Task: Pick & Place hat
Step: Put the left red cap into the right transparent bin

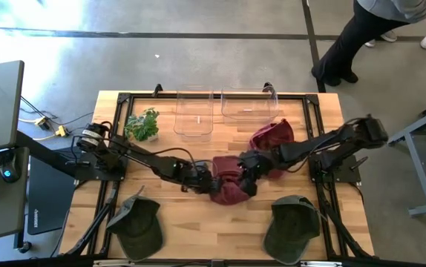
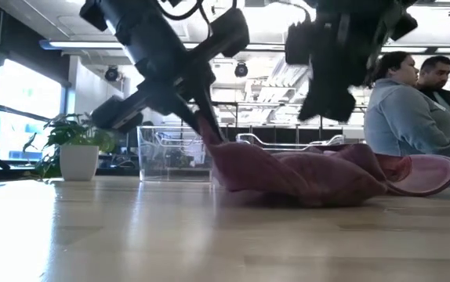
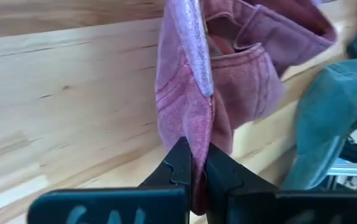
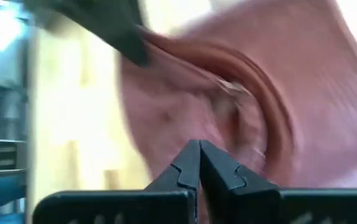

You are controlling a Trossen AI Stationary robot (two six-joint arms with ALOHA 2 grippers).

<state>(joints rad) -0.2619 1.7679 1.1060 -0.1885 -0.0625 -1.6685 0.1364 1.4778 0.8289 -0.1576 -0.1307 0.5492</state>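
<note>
My left tool (image 3: 192,165) is clamped on a fold of the red hat (image 1: 230,182); in the wrist view the cloth runs straight down between my two fingers, pinched thin. My right tool (image 1: 248,172) sits at the hat's 2 o'clock edge, fingers pressed together with no cloth between them that I can make out, tips hovering over the crown.

The hat lies near the bench (image 1: 198,222) centre, mostly flat, its pinched edge pulled up. A second red hat (image 1: 274,139) lies just beyond it at 1 o'clock, touching or nearly so; I cannot tell which.

Two clear bins (image 1: 193,113) stand at 12 o'clock, a small plant (image 1: 143,124) at 10 o'clock, green hats at 7 (image 1: 137,221) and 5 o'clock (image 1: 293,226).

Judgement for the lift:
- grip is on a thin edge, so rise slowly and watch for slip
- keep the right tool clear, or use it to hold the neighbouring hat down so it does not drag along
- carry high enough to clear the bin wall
</note>
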